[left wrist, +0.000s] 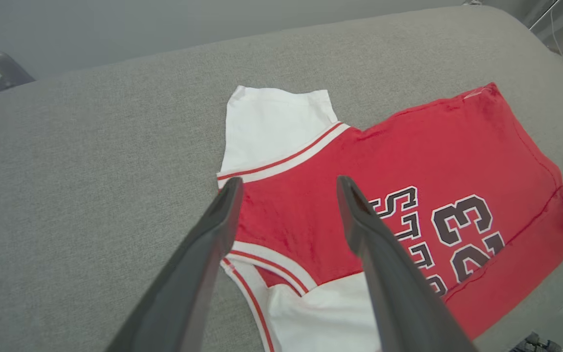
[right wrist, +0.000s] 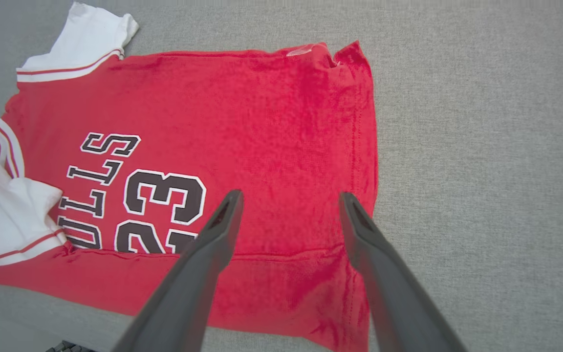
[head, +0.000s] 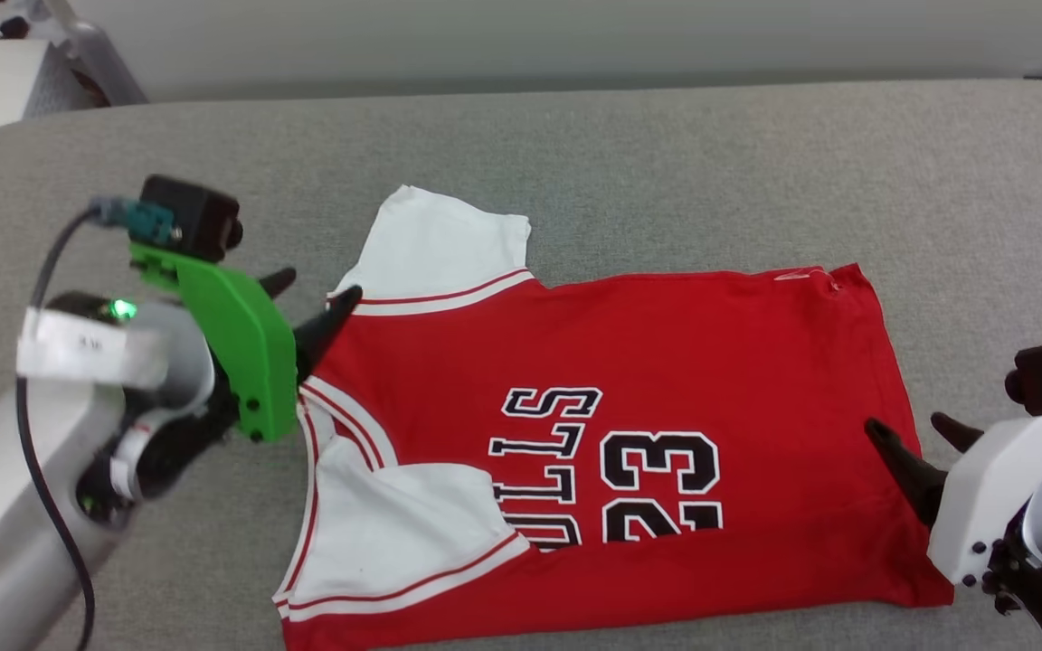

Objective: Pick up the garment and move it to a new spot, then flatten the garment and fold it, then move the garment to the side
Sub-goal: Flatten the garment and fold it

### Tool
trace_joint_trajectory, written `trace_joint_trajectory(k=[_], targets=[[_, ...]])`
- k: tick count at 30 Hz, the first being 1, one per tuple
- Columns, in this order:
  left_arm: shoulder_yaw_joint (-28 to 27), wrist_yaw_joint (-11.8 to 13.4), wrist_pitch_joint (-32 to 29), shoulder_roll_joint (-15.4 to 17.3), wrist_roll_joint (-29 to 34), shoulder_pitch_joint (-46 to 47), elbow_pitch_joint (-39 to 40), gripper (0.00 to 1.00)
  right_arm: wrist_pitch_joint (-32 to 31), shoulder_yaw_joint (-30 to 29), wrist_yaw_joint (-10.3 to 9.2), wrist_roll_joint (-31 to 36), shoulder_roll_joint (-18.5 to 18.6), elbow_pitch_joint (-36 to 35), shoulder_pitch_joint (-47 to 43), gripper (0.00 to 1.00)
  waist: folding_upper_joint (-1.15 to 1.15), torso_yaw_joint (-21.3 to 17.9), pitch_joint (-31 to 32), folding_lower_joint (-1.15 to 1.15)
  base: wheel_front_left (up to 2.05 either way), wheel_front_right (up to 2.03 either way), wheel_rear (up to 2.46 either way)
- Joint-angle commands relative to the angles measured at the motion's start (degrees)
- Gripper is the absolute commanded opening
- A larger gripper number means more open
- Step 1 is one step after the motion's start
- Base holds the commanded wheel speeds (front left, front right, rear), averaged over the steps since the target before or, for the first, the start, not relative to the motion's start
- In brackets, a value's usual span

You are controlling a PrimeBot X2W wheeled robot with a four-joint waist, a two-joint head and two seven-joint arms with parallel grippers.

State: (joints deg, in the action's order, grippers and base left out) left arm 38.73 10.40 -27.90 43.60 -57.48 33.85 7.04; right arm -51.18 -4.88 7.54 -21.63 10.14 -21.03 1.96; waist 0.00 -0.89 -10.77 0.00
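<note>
The garment point(head: 648, 362) is a red jersey with white sleeves, lying spread on a grey cushioned surface point(head: 666, 154), collar to the left and hem to the right. Its near long edge is folded up over the lower part of the "23" lettering, and the near white sleeve point(head: 394, 533) lies folded inward. My left gripper point(head: 315, 291) is open high above the shoulder by the collar; the left wrist view shows its fingers straddling the red shoulder fabric point(left wrist: 289, 182). My right gripper point(head: 907, 425) is open over the hem edge point(right wrist: 290, 195). Neither holds any cloth.
The grey surface reaches well beyond the garment to the far side and right point(right wrist: 482, 146). Its rounded far edge meets a pale wall point(head: 530, 36). A grey object point(head: 96, 45) stands past the far left corner. The surface's near edge runs just below the garment.
</note>
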Motion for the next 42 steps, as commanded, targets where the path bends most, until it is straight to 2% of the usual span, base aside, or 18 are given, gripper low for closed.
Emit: trace_joint_trajectory(k=[1, 9, 15, 22, 28, 31, 32, 33, 37, 42], targets=[[-0.08, -1.08, -2.65, 0.40, -0.57, 4.14, -1.54, 1.00, 0.07, 0.75, -0.05, -0.21, -0.42, -1.08, 1.38, 1.00, 0.00, -4.06, -5.13, 0.00, 0.00, 0.00, 0.00], [0.64, -4.93, -14.15, -2.50, -1.22, 21.31, -15.97, 1.00, 0.91, 4.10, -0.05, -0.90, -1.48, -3.77, 4.73, 1.00, 0.00, -8.51, -12.28, 0.00, 0.00, 0.00, 0.00], [2.85, -6.81, -18.49, -6.17, 0.30, 29.28, -27.51, 1.00, 2.01, 5.96, -0.05, -1.26, -1.37, -3.40, 6.62, 1.00, 0.00, -10.54, -15.88, 0.00, 0.00, 0.00, 0.00], [5.21, -9.54, -18.09, -7.77, 3.58, 33.86, -38.87, 1.00, 3.96, 8.13, -0.05, -1.40, -1.91, -1.63, 8.08, 1.00, 0.00, -11.97, -18.14, 0.00, 0.00, 0.00, 0.00], [5.90, -11.76, -14.13, -9.03, 5.20, 35.16, -45.11, 1.00, 5.12, 9.03, -0.05, -1.57, -2.11, -0.71, 8.47, 1.00, 0.00, -12.40, -18.86, 0.00, 0.00, 0.00, 0.00], [6.55, -12.64, -14.08, -9.77, 5.50, 35.56, -47.55, 1.00, 5.43, 8.95, -0.05, -1.55, -1.95, -0.56, 8.56, 1.00, 0.00, -12.35, -19.29, 0.00, 0.00, 0.00, 0.00], [6.70, -13.05, -14.65, -10.19, 5.15, 35.61, -48.41, 0.58, 5.49, 8.90, -0.05, -1.54, -1.87, -0.49, 8.62, 1.00, 0.00, -12.29, -19.44, 0.00, 0.00, 0.00, 0.00], [6.78, -13.31, -15.06, -10.51, 4.89, 35.68, -49.00, 0.00, 5.54, 8.89, -0.05, -1.51, -1.81, -0.43, 8.68, 1.00, 0.00, -12.24, -19.54, 0.00, 0.00, 0.00, 0.00], [7.55, -13.73, -16.77, -11.39, 4.64, 35.95, -51.02, 0.00, 5.64, 8.97, -0.05, -1.37, -1.81, -0.10, 9.12, 1.00, 0.00, -11.92, -19.62, 0.00, 0.00, 0.00, 0.00], [6.37, -14.45, -13.56, -12.54, 3.49, 35.83, -51.90, 0.00, 4.99, 8.73, -0.05, -1.19, -0.96, 0.53, 9.86, 1.00, 0.00, -11.14, -17.75, 0.00, 0.00, 0.00, 0.00]])
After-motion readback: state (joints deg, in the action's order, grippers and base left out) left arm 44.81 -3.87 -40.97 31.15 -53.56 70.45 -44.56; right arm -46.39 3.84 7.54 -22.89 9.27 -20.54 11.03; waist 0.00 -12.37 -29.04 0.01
